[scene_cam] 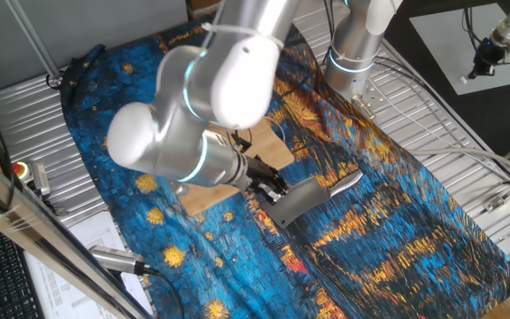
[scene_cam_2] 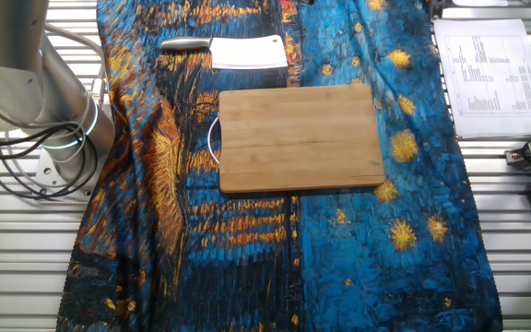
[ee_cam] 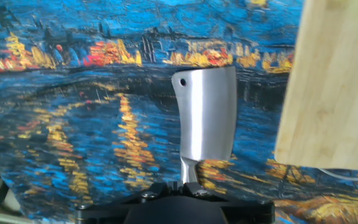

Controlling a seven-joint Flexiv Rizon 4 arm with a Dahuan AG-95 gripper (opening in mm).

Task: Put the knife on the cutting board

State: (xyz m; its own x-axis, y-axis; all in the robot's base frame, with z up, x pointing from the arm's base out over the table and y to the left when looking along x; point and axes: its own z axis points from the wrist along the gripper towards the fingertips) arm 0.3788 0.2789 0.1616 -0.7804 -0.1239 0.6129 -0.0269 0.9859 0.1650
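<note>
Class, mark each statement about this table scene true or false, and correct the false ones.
1. The knife lies on the cutting board. False: it lies flat on the cloth, beside the board.
2. The board rests on a blue and orange painted-style cloth. True.
3. The knife's blade has a small hole near one corner. True.
4. Chopped vegetables sit on the board. False: nothing lies on it.
5. The knife's handle is wooden. False: it is shiny metal, like the blade.
</note>
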